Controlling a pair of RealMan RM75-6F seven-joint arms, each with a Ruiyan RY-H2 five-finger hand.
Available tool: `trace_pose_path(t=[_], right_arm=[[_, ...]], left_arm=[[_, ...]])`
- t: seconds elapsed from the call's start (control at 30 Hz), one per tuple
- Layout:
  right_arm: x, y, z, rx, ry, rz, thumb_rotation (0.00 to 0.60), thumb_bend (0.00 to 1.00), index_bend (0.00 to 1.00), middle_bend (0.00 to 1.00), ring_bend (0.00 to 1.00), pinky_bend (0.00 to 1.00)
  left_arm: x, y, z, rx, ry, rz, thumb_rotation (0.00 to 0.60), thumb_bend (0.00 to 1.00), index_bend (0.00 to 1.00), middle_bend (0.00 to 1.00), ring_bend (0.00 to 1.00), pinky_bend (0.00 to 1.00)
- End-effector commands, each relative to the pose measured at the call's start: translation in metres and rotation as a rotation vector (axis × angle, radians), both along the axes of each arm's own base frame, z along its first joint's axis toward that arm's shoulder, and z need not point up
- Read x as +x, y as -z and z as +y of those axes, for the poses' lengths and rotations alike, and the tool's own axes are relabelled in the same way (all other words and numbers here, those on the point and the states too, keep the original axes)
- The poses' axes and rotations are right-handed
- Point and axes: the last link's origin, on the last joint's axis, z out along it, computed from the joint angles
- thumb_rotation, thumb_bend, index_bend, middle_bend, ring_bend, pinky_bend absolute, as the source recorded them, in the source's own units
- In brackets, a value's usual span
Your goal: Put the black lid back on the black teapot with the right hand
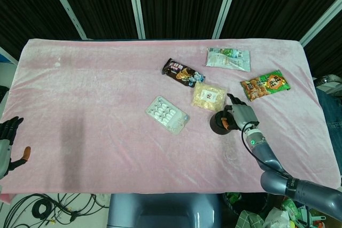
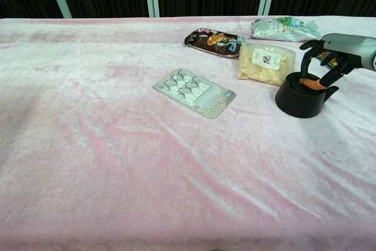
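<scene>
A pink velvety cloth (image 2: 117,163) covers the table in front of dark curtained panels. The black teapot (image 2: 301,97) stands on it directly under the right hand (image 2: 329,57), whose fingers (image 2: 308,63) curve down over the pot's mouth. Whether the black lid is pinched in them or already seated I cannot tell: black on black, with only an orange fingertip pad showing at the rim in both views.

By its look the lid is small, rigid and light, probably smooth enough to slip, so it is best taken by its knob or pinched across its edge. The squat pot looks heavy enough to stay put.

Just beyond the hand lies a clear bag of pale snacks (image 2: 265,63), and further on a dark wrapper (image 2: 214,39) and a white-green packet (image 2: 284,27). A blister pack (image 2: 195,93) lies well to the hand's left. An orange packet (image 1: 265,85) is mostly hidden behind the wrist in the chest view.

The left hand (image 1: 7,142) hangs off the table's corner, holding nothing, cut by the frame edge.
</scene>
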Motion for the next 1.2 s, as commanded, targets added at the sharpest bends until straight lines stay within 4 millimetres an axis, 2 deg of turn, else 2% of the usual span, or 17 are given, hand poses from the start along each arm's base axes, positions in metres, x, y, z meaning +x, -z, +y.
trace_pose_path(t=[0.03,0.2,0.43,0.6,0.7,0.83,0.97,1.07,1.2], right_arm=[[-0.001,0.0,0.0,0.0,0.002,0.002,0.6,0.3,0.51,0.0,0.06,0.16],[0.0,-0.001,0.0,0.006,0.0,0.004,0.6,0.23,0.32,0.0,0.04,0.16],[0.006,-0.012,0.0,0.004,-0.028,0.011,0.6,0.09,0.03,0.0,0.01,0.16],[0.017,-0.032,-0.004,-0.089,-0.053,-0.07,0.6,0.08,0.0,0.0,0.01,0.16],[0.024,-0.051,0.0,-0.165,-0.089,-0.155,0.6,0.08,0.0,0.0,0.01,0.16],[0.019,-0.084,0.022,-0.234,-0.168,-0.144,0.6,0.08,0.0,0.0,0.01,0.16],[0.007,-0.107,0.047,-0.285,-0.21,-0.058,0.6,0.1,0.0,0.0,0.02,0.16],[-0.01,-0.126,0.087,-0.345,-0.243,0.1,0.6,0.1,0.0,0.0,0.02,0.16],[-0.025,-0.13,0.129,-0.393,-0.254,0.226,0.6,0.1,0.0,0.0,0.02,0.16]], left_arm=[[0.0,0.0,0.0,0.001,0.0,0.0,0.6,0.44,0.06,0.03,0.0,0.0],[0.0,0.0,0.0,0.001,-0.002,0.001,0.6,0.44,0.06,0.03,0.0,0.0],[-0.001,0.0,0.0,0.0,-0.005,0.002,0.6,0.44,0.06,0.02,0.0,0.0],[-0.001,-0.001,0.0,0.001,-0.006,0.002,0.6,0.44,0.06,0.02,0.0,0.0],[-0.001,-0.001,-0.001,0.004,-0.006,0.002,0.6,0.44,0.06,0.02,0.0,0.0],[-0.001,-0.001,-0.002,0.006,-0.002,0.005,0.6,0.44,0.06,0.02,0.0,0.0],[0.0,-0.002,-0.002,0.01,0.003,0.011,0.6,0.44,0.06,0.02,0.0,0.0],[0.0,-0.001,-0.003,0.014,0.012,0.018,0.6,0.44,0.06,0.02,0.0,0.0],[0.001,-0.001,-0.004,0.016,0.028,0.035,0.6,0.44,0.06,0.02,0.0,0.0]])
